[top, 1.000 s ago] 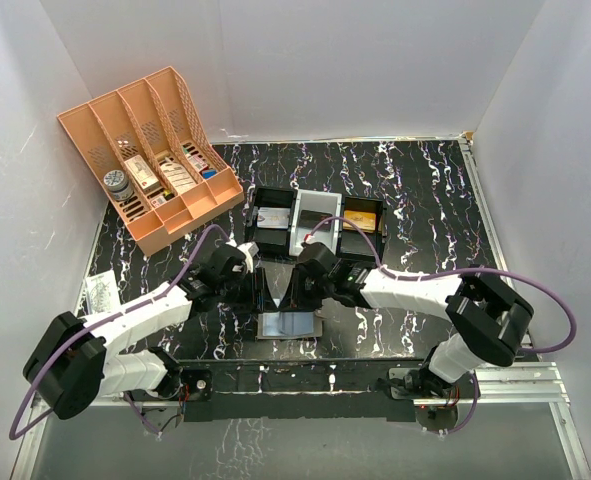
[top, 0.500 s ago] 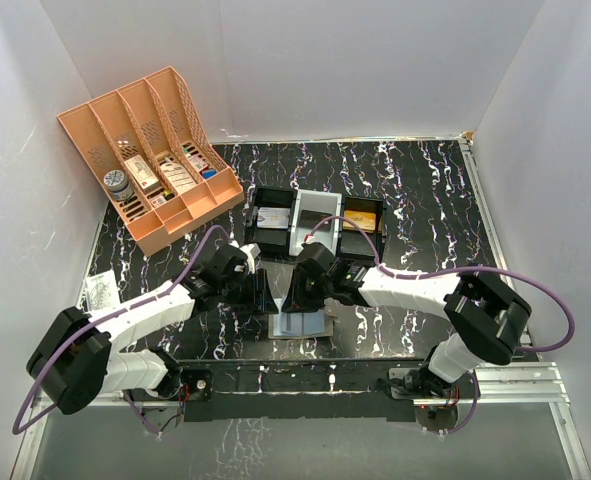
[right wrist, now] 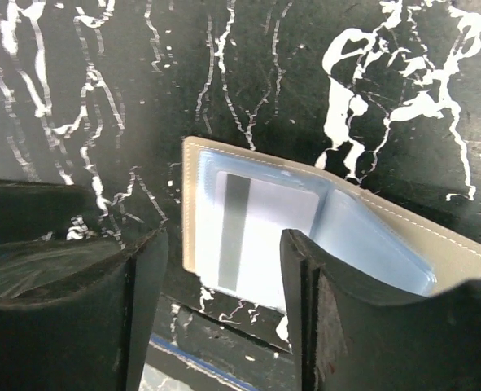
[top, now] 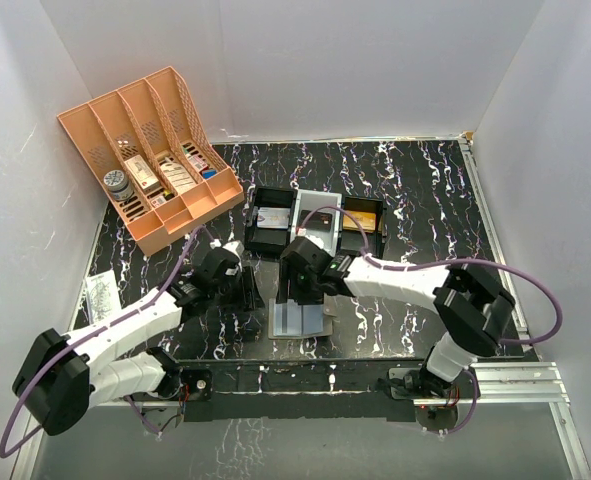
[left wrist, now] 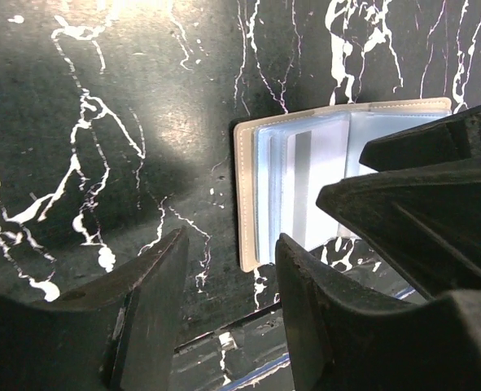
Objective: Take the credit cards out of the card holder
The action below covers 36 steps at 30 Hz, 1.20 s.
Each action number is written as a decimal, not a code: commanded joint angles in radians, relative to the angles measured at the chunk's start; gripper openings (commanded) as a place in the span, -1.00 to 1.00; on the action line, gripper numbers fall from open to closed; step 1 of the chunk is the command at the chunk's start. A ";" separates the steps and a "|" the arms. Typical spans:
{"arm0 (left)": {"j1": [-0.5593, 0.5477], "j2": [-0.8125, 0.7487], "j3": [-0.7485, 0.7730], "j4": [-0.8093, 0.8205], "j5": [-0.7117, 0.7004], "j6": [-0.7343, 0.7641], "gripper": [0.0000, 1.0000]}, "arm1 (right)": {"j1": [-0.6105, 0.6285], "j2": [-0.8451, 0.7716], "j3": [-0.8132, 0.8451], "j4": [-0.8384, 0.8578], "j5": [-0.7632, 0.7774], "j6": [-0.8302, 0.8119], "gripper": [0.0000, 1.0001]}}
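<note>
The card holder [top: 297, 320] lies opened flat on the black marbled table [top: 425, 190], near the near edge and in the middle, between the two arms. Its grey-blue pockets face up, and in one pocket sits a credit card [right wrist: 260, 232], pale with a dark stripe along it. I judge that it lies open like this so that fingers can reach the cards from above.

The right gripper [right wrist: 224, 318] hangs just over the holder with its jaws apart. The pocket and the card show in the gap, and it clamps nothing. To me this looks like a position for pinching the card's edge. The left gripper [left wrist: 232, 318] is just beside the holder's left edge, also with jaws apart and that edge showing between them. Probably it is there to press the holder down, because such a light thing can slide or lift when a card is pulled.

On the far side of the holder stands a black three-compartment tray [top: 296, 215]. Flat things lie in its outer compartments, but I cannot tell surely if they are cards. Far left is an orange lattice organiser [top: 100, 125] with small items. None of these stands in the way. The real difficulty is that both grippers crowd close together over one small holder.
</note>
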 commanded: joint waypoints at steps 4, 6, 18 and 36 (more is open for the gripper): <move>-0.003 -0.087 0.020 -0.085 -0.096 -0.027 -0.09 | 0.050 0.075 0.097 -0.164 0.175 -0.015 0.20; -0.003 -0.096 0.014 -0.084 -0.098 -0.030 -0.09 | 0.053 0.087 0.076 -0.131 0.158 -0.017 0.22; -0.003 -0.111 0.009 -0.082 -0.087 -0.050 -0.08 | 0.054 0.086 0.006 -0.061 0.134 0.041 0.46; -0.003 -0.056 -0.002 -0.017 -0.003 -0.050 -0.07 | 0.060 0.143 0.009 -0.099 0.197 0.029 0.26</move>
